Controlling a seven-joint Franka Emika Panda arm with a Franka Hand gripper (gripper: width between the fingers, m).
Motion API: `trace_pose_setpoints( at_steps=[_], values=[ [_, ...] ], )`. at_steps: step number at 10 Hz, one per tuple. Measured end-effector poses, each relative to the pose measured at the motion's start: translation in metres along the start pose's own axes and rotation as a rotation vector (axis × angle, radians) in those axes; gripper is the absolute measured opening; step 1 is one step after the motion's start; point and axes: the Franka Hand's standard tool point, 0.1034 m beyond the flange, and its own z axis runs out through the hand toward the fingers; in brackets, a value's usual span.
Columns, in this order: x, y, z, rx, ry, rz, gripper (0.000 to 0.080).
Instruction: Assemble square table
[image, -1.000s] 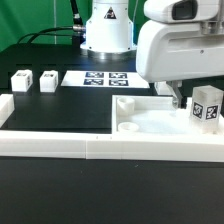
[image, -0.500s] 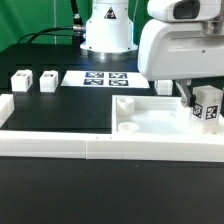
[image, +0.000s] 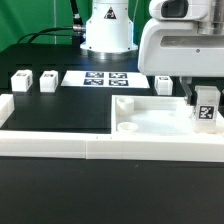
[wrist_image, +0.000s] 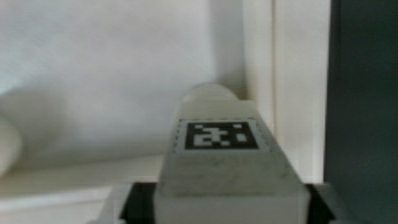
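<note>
the slab (image: 150, 122) lies flat on the black table (image: 60, 110), at the exterior view's right. it sits just behind the long white wall (image: 60, 142). its sunk side faces up. two small round sockets sit in the slab's corners at the exterior view's left.

one leg (image: 206, 108) stands upright on the slab, close to the slab's edge at the exterior view's right. its tag faces the camera. the gripper (image: 204, 100) hangs right over it and has the leg in its grasp. in the exterior view one dark finger (image: 189, 100) shows, tight against the leg's side.

in the wrist view the leg (wrist_image: 217, 140) fills the gap in the gripper (wrist_image: 222, 205). both dark fingers (wrist_image: 134, 205) touch its sides. the white slab (wrist_image: 89, 90) lies under it, and the black table (wrist_image: 365, 100) shows past the slab's edge.

a second leg (image: 20, 80) and a third leg (image: 47, 80) stand side by side on the table, at the exterior view's left, well apart from the slab. a fourth leg (image: 163, 84) stands just behind the slab, partly hidden by the white arm (image: 180, 45). the marker board (image: 105, 77) lies flat between the third leg and the fourth leg. the arm's base (image: 105, 30) stands behind the marker board.
</note>
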Motion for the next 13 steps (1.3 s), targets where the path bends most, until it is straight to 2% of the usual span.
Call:
trace_pose_setpoints(
  at_steps=[4, 5, 11, 13],
  values=[
    [-0.0008, -0.0002, 0.0, 0.011, -0.017, 0.639, 0.029],
    [0.0005, 0.0021, -0.0001, 0.029, -0.032, 0.746, 0.029],
    [-0.0002, 0.0011, 0.0003, 0.037, -0.046, 1.088, 0.029],
    [-0.0024, -0.0009, 0.0002, 0.051, -0.017, 1.397, 0.029]
  ],
)
